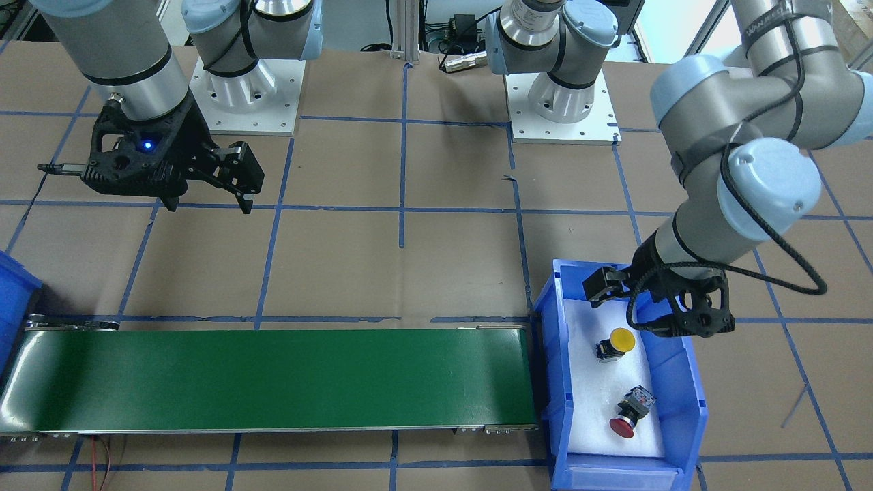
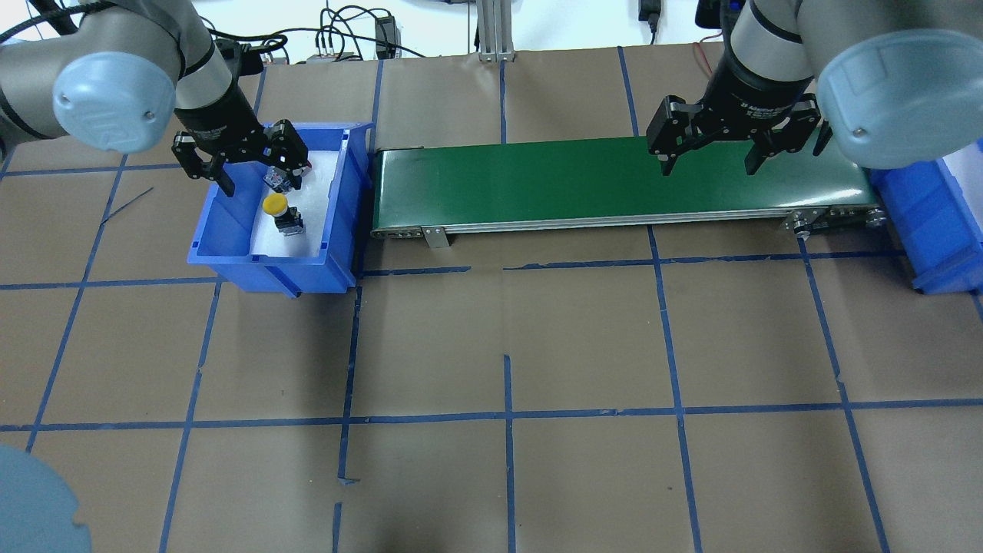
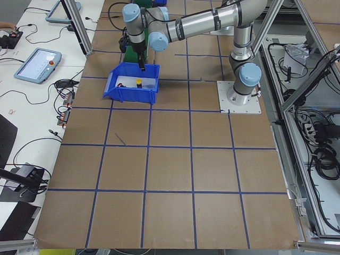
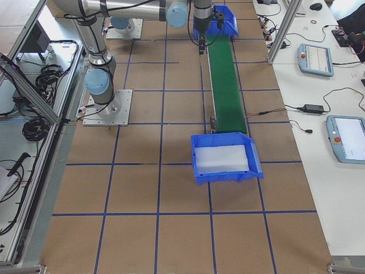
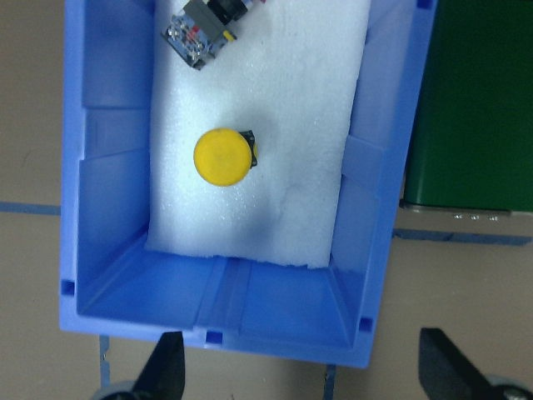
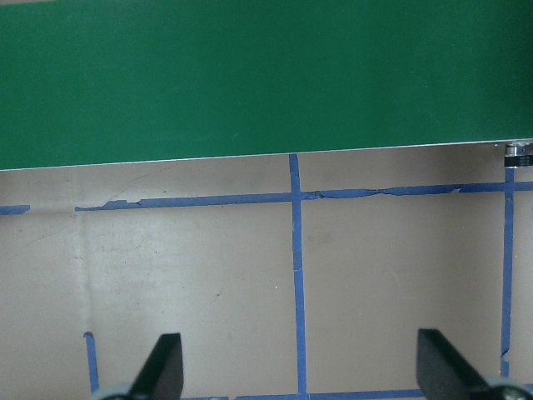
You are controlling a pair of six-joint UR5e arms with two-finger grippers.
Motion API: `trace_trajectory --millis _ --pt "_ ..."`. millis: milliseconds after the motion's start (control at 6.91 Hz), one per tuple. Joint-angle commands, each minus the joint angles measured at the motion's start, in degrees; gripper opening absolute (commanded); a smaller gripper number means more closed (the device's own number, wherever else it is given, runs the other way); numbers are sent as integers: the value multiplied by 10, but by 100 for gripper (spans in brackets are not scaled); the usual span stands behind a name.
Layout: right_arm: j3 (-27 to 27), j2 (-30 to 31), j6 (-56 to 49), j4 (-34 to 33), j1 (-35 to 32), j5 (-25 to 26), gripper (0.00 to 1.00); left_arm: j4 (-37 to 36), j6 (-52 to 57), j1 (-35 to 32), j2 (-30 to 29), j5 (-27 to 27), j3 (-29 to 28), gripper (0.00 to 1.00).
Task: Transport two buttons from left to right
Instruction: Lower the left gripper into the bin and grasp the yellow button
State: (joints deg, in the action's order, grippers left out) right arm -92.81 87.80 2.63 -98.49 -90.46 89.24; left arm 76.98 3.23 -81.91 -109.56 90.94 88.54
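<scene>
Both buttons sit in the blue bin (image 1: 554, 382) at lower right of the front view, on white foam. The yellow button (image 1: 620, 339) is in the upper half, with its cap facing up in the left wrist view. The red button (image 1: 631, 411) is lower down, lying on its side, apart from the yellow one. Neither is on the green conveyor belt (image 1: 273, 378), which is just beside the bin on its left.

The left gripper (image 2: 261, 183) hovers over the bin, fingers spread wide, holding nothing. The right gripper (image 2: 710, 167) hangs over the belt's right part in the overhead view, fingers also apart and empty. A second blue bin (image 2: 944, 223) sits at that right edge.

Step, as I judge it: pre-grasp on the first button, nothing moved yet. In the wrist view the yellow cap sits above the fingertip line. The next move likely calls for shifting over it, dropping straight down and closing on the cap or body, staying clear of the bin walls.
</scene>
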Motion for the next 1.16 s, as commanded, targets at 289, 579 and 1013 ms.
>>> trace_trajectory --millis 289,579,1013 --pt "0 0 -3 1 4 1 100 -82 -8 15 -67 -7 26 98" --pt "0 0 -3 0 5 1 100 -108 -12 15 -72 -19 31 92" --pt "0 0 -4 0 5 1 100 -100 -9 15 -64 -18 25 39"
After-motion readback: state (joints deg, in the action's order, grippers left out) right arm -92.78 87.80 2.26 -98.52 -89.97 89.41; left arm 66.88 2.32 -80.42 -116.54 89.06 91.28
